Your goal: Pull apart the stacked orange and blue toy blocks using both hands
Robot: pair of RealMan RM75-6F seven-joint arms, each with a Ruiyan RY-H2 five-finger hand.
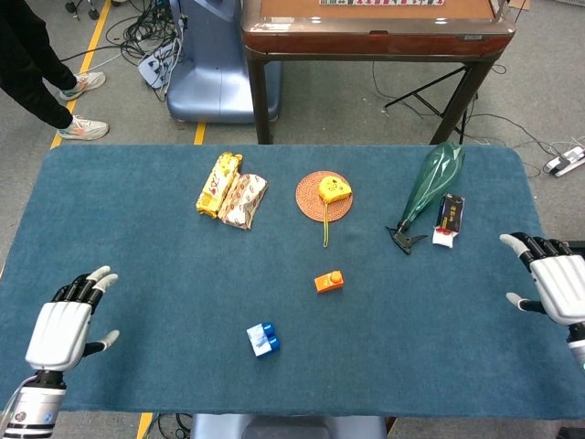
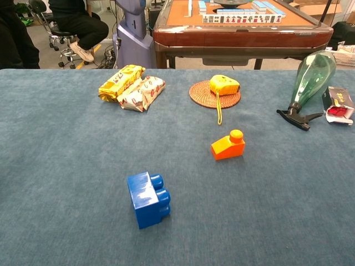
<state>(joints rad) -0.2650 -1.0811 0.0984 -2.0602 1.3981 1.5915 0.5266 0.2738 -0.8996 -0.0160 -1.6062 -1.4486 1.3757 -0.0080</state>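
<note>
The orange block (image 1: 329,281) (image 2: 228,146) and the blue block (image 1: 262,339) (image 2: 148,198) lie apart on the blue table cloth, the blue one nearer the front edge and to the left. My left hand (image 1: 64,327) hovers at the far left front of the table, fingers spread, holding nothing. At the far right edge my right hand (image 1: 554,286) is likewise spread and holds nothing. Neither hand shows in the chest view.
At the back lie two snack packets (image 1: 230,193) (image 2: 131,86), a yellow tape measure (image 1: 334,190) on a woven coaster (image 1: 312,206), a green spray bottle (image 1: 430,183) (image 2: 310,81) on its side and a small packet (image 1: 450,216). A wooden table (image 1: 375,27) stands behind.
</note>
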